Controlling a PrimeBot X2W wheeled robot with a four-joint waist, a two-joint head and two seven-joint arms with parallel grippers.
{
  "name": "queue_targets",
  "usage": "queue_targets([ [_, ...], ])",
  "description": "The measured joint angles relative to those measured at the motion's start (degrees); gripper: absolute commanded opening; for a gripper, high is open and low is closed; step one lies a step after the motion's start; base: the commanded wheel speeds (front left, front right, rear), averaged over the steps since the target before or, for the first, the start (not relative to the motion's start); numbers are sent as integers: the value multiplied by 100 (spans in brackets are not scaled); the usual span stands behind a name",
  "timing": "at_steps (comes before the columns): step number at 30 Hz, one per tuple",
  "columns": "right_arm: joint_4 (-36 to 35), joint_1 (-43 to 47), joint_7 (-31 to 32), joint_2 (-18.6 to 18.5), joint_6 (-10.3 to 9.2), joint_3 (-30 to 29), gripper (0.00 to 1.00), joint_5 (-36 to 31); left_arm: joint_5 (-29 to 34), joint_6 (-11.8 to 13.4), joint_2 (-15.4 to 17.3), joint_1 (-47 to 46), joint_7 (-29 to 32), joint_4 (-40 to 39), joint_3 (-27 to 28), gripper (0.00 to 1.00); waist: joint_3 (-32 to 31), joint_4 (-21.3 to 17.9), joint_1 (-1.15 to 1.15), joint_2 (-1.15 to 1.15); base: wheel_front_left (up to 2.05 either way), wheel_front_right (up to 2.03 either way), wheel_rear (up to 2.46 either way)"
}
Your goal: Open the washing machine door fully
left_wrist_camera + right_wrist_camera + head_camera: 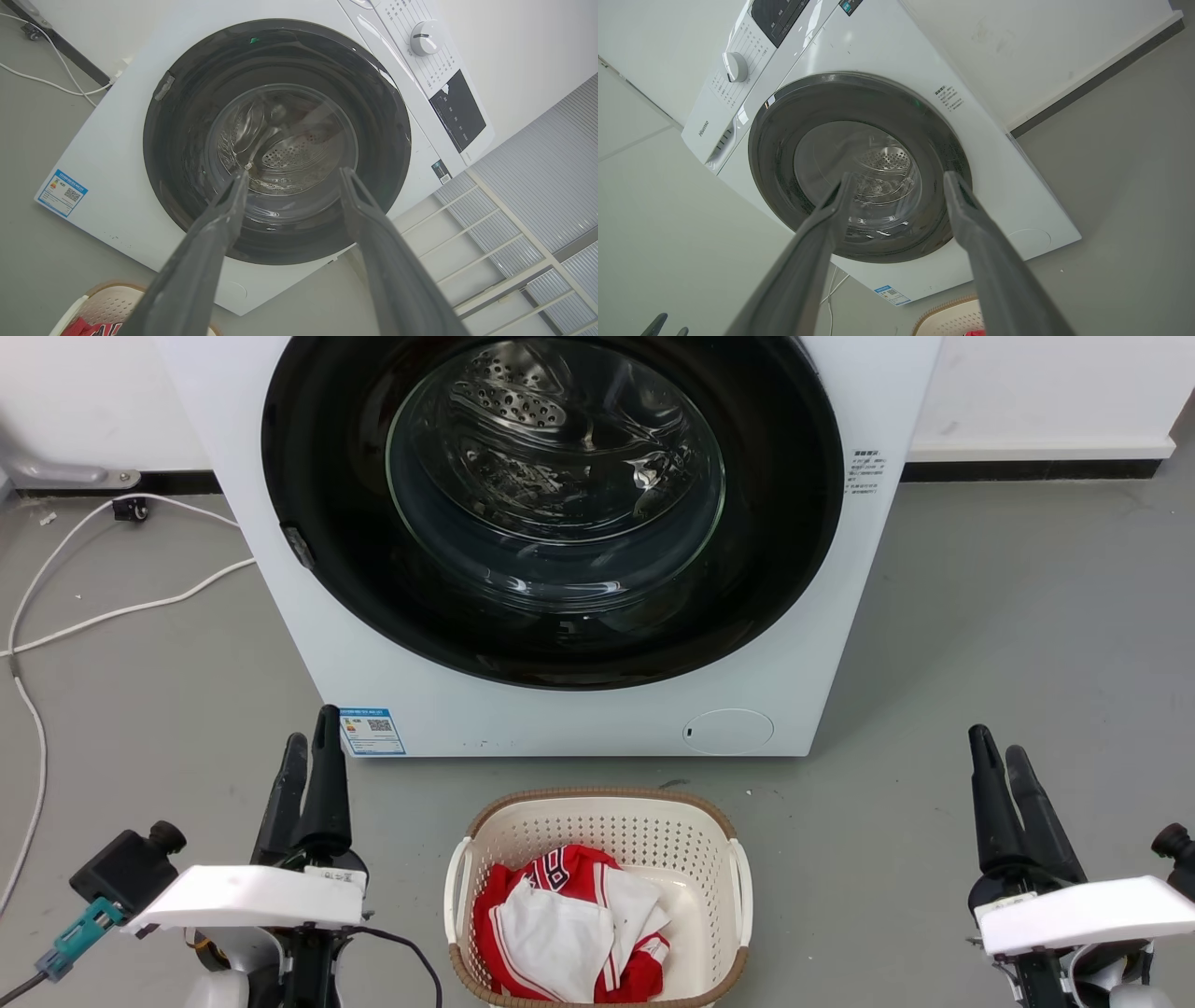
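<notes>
Lighting bright and diffuse. Faint soft shadow on floor (934, 644) beside white machine (579, 719). Small white glints on washing machine door (551, 513) glass. Head view sharp. Wrist views hazier, with straight lines bowed toward the edges.

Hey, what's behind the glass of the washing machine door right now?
Through the washing machine door the perforated steel drum shows, no laundry visible. Its black ring hides the drum's rim.
</notes>
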Motion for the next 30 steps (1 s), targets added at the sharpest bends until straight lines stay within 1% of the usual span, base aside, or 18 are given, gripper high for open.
queue_targets([
  [9,-23,52,-129,0,0,70,100,-1235,1118,-1,15,14,-154,-26,-107,100,-21,-4,0,0,0,0,0],
  [20,46,113,-65,2,0,25,100,-2034,2146,0,27,37,-313,82,-147,100,-41,-6,0,0,0,0,0],
  [30,73,116,-81,3,0,8,100,-2595,2732,30,20,38,-465,118,-147,100,-37,-27,0,0,0,0,0],
])
